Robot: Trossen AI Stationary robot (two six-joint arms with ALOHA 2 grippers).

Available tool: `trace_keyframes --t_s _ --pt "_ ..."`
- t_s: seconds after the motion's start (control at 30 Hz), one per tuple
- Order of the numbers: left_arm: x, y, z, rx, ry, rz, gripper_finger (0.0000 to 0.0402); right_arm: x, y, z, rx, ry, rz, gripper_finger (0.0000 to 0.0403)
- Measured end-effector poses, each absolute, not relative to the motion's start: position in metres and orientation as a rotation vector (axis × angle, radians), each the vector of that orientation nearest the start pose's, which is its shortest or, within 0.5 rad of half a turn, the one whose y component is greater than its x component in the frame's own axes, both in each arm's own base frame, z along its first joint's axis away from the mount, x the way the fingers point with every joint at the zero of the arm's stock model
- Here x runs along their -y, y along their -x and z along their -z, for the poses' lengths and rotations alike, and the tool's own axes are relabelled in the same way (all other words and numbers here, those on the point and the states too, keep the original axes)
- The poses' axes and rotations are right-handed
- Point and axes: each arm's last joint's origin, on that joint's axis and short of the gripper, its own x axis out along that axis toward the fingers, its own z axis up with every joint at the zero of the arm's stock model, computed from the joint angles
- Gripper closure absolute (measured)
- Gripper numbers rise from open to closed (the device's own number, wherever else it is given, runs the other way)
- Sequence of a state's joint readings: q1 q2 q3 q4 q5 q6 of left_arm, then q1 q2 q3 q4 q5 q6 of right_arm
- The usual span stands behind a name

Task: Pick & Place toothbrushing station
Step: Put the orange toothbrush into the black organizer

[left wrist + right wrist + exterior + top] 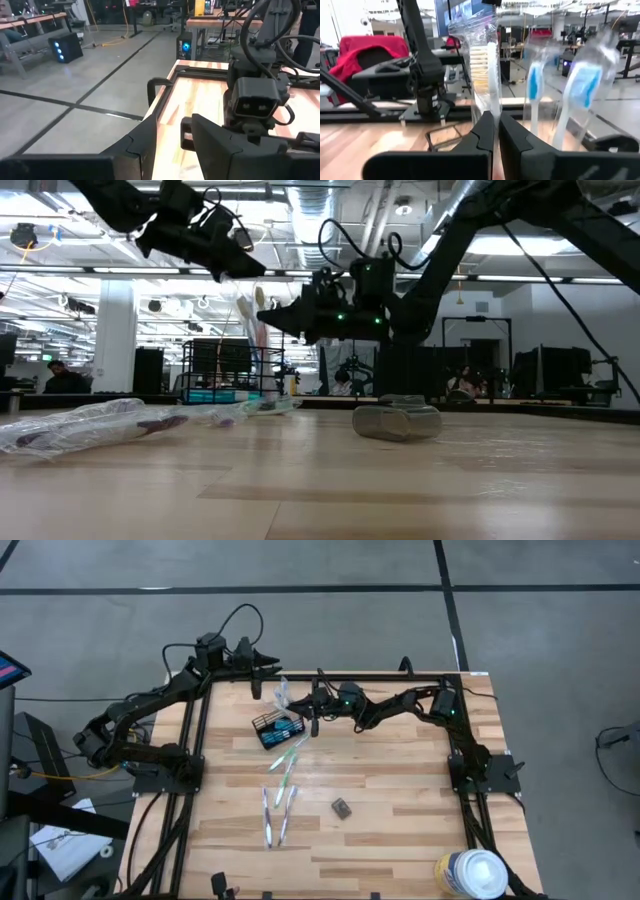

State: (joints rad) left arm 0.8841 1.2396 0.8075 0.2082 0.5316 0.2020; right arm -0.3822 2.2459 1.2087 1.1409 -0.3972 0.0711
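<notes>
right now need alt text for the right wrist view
The right end effector, shut, pinches a clear-wrapped white toothbrush held upright, bristles up. Two blurred blue-and-white toothbrushes stand beside it, with the dark left arm behind over the wooden table.

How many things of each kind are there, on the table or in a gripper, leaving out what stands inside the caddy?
Wire caddy: 1
Toothbrushes lying loose: 4
White toothbrush in the right gripper: 1
Dark block: 1
White canister: 1
Total: 8
</notes>
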Motion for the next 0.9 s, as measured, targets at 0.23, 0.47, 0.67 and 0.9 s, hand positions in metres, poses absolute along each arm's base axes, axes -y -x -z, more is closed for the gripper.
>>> trace_keyframes --t_s 0.23,0.47,0.67,0.9 --pt "-0.2007 -0.1835 -0.2820 -0.197 -0.054 -0.333 0.0286 0.1531 -0.4290 -0.1364 0.070 -0.020 -0.035 0.0401" --pt "-0.2009 -0.1837 -0.2830 -0.188 -0.059 -0.334 0.0286 0.1562 -0.4275 -0.1361 0.062 -0.164 -0.064 0.0337" --pt "-0.2009 -0.1837 -0.2831 -0.186 -0.060 -0.335 0.0286 0.1578 -0.4268 -0.1323 0.010 -0.210 -0.072 0.0244" --pt "-0.2010 -0.1837 -0.2835 -0.183 -0.063 -0.335 0.0286 0.1588 -0.4265 -0.1335 0.011 -0.210 -0.069 0.0161"
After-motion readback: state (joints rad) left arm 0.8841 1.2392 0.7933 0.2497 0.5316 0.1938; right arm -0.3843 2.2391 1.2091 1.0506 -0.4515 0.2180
